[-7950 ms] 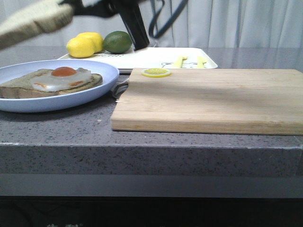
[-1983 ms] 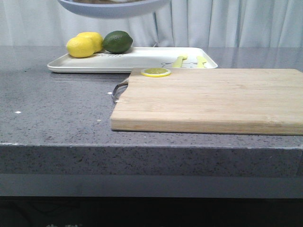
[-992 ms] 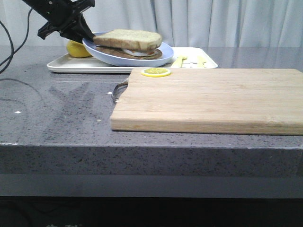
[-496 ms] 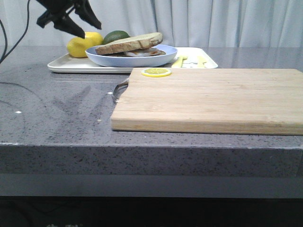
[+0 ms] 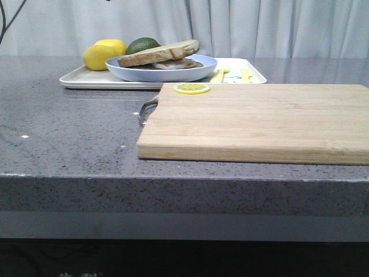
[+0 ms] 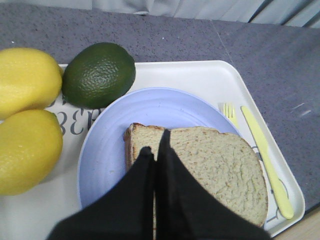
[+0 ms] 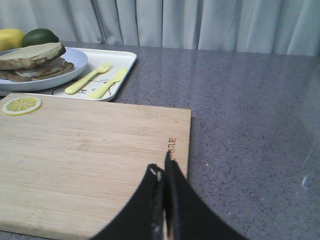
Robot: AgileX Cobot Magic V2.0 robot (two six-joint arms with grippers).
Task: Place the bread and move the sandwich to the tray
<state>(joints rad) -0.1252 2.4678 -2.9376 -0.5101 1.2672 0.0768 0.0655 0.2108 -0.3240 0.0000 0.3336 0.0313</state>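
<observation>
Lemons [image 5: 104, 53], lime [image 5: 142, 45] near sandwich [image 5: 160, 55], not touching

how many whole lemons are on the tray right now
2. Both lie at the tray's far-left end: one lemon beside the lime, the other lemon beside the plate. None looks hidden.

Not much of the robot shows here, honestly. The left gripper [image 6: 155, 150] is plain matte black: two flat fingers [image 6: 142, 172] that start wide and taper to narrow tips, with just a thin dark seam between them. No screws or markings I can make out. The right gripper [image 7: 162, 170] is the same black tapered shape, with a small pale scuff or glint near one tip. In the front view, only a thin dark cable [image 5: 6, 20] shows at the upper corner.
</observation>
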